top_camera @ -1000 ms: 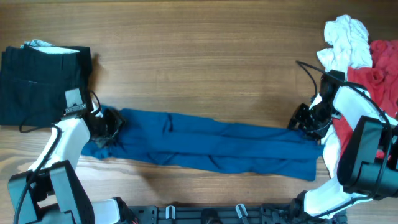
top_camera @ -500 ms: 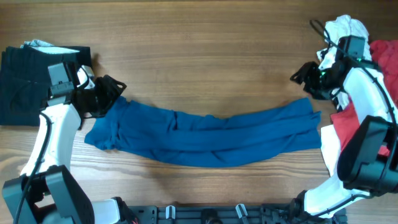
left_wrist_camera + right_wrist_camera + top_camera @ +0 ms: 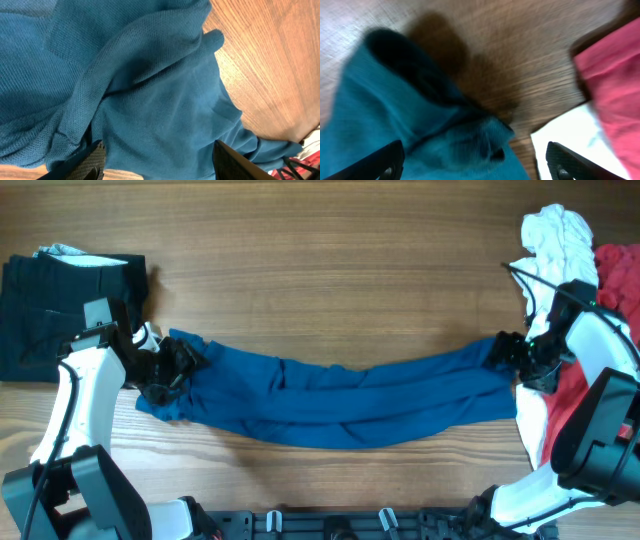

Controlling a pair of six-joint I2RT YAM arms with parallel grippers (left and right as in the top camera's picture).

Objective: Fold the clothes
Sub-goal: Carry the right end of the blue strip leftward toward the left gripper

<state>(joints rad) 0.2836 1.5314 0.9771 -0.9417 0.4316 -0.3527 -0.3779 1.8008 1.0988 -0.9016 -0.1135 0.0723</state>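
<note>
The deep-blue shirt (image 3: pixel 340 402) lies on the wooden counter (image 3: pixel 320 250) as a long, shallow-bowed band. Its stacked edges suggest it is doubled lengthwise, so I judge the step in hand to be taking both ends for the next fold. My left hand (image 3: pixel 170 368) hovers above the shirt's left end and my right hand (image 3: pixel 508 352) sits on its right end. In the left wrist view the fingers (image 3: pixel 92 152) stand wide apart with cloth lying between them, so that hand has closed on nothing. The same goes for the right (its wrist view is blurred, but its fingers (image 3: pixel 387 161) are plainly spread).

To do this well, I want each hand to pinch every layer at a corner rather than one loose ply. Both should close together, then lift evenly so the band doesn't twist. The left end is bunched and rumpled, so I'd aim for its outermost hem.

The fabric is a fine, matte, limp knit with soft creases running its length. I expect it to sag and slide.

Beyond the shirt's left end lies a black garment (image 3: pixel 60 305), folded square. Beyond its right end sit a crumpled white garment (image 3: pixel 555 240) and a heaped red garment (image 3: pixel 615 290).
</note>
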